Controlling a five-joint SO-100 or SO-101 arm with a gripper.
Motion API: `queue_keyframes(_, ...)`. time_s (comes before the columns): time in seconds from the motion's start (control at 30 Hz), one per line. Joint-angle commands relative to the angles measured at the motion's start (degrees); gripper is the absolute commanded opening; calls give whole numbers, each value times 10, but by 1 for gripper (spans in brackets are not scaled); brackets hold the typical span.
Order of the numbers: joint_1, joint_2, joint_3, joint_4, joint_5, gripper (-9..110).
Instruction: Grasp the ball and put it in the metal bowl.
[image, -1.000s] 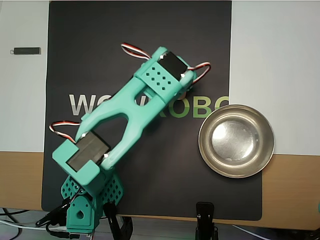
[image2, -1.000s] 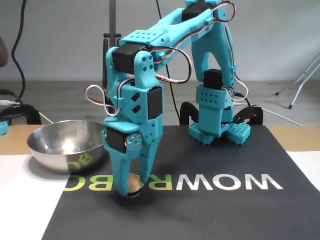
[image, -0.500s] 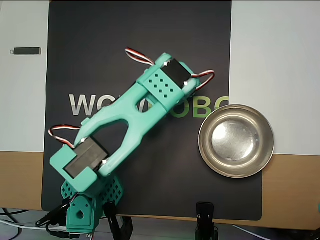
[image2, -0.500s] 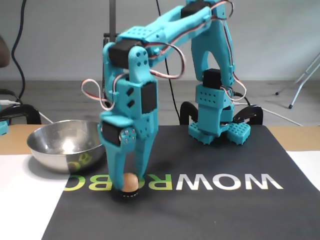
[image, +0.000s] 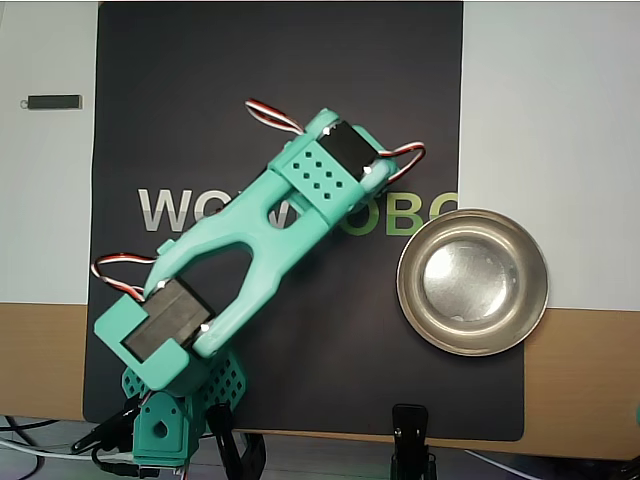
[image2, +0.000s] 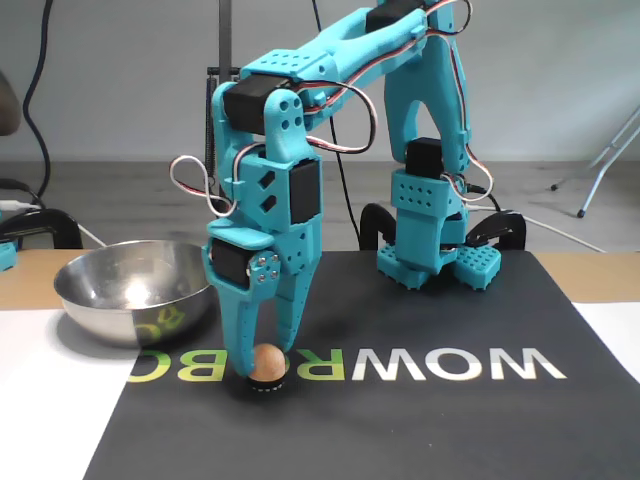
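Overhead view, metal bowl (image: 473, 281) empty, ball (image2: 265, 364) between pincer (image2: 262, 372) fingers

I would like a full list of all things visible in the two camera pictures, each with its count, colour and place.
ball: one, orange-peach, on a small dark base on the black mat, between the gripper fingers in the fixed view; hidden under the arm in the overhead view.
metal bowl: one, shiny silver, empty, at the mat's right edge in the overhead view, left of the gripper in the fixed view.
mat: one, black with white and green letters, under arm and ball.
small dark bar: one, on the white surface, upper left in the overhead view.
clamps: black, at the table edge by the arm base.
gripper: one, teal, pointing down around the ball.
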Motion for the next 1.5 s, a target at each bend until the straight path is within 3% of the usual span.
queue_keyframes(0.0, 0, 28, -1, 2, 1, 58)
queue_keyframes(1.33, 0, 27, 12, 2, 0, 58)
queue_keyframes(1.47, 0, 27, 12, 2, 0, 42)
